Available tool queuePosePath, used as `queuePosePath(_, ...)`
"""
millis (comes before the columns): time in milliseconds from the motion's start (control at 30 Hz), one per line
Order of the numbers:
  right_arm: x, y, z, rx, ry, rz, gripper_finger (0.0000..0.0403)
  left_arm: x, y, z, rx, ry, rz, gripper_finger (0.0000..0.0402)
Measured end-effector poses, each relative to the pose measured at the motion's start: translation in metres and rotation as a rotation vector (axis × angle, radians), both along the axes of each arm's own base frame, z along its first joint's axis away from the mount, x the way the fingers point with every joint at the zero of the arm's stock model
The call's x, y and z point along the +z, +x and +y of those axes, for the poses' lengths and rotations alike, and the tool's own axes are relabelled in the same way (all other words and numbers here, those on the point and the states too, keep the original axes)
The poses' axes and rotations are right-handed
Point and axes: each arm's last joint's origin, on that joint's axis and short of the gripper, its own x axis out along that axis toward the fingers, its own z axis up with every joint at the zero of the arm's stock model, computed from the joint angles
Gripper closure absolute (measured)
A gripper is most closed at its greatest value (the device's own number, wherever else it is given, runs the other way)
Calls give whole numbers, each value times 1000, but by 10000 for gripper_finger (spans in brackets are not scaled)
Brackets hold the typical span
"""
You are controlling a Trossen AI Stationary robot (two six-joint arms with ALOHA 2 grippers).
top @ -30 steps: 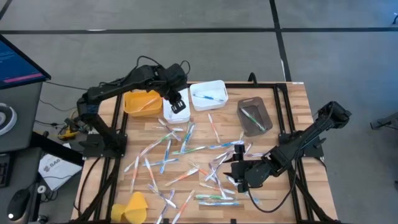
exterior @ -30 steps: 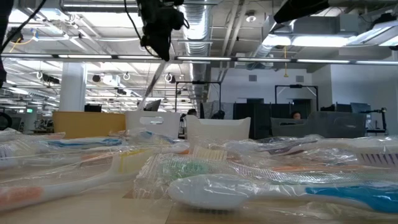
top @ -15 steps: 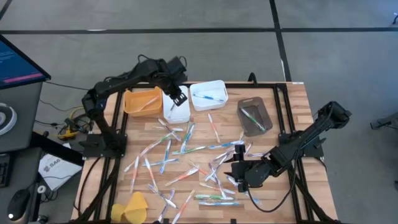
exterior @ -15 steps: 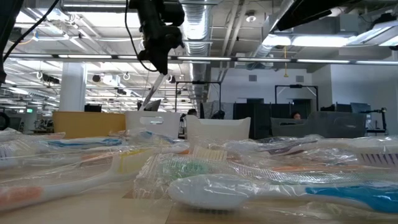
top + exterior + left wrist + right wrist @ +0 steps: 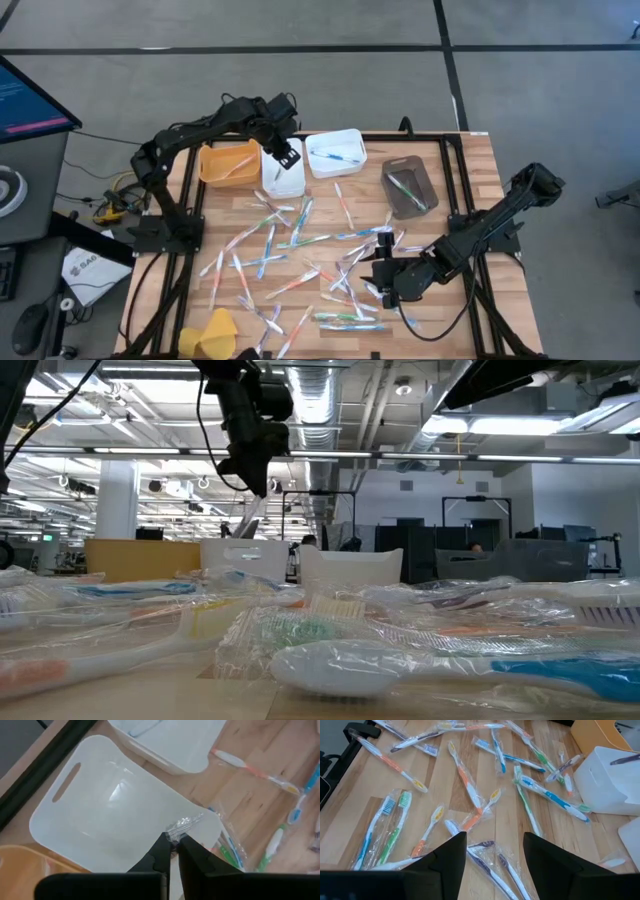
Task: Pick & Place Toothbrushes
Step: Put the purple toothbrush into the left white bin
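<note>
Pinching crinkled wrapper [image 5: 183, 824], contents hidden, left end effector [image 5: 173, 851] closed, right end effector [image 5: 495, 851] spread empty.

A wooden table [image 5: 470, 180] is carrying dozens of wrapped toothbrushes [image 5: 300, 255], lying scattered across its middle. Along its far edge are sitting an orange bin [image 5: 226, 165], two white bins [image 5: 338, 153] and a brown bin [image 5: 408, 186]; a yellow lump [image 5: 207, 334] is resting at its near-left corner.
</note>
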Motion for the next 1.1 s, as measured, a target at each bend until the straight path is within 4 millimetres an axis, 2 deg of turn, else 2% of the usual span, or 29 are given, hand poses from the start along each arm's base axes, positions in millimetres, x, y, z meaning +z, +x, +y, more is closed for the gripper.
queuePosePath(433,0,0,0,0,0,0,214,-18,-5,8,26,0,0,375)
queuePosePath(1100,0,0,0,-1,1,0,220,-17,-3,13,32,25,-34,370)
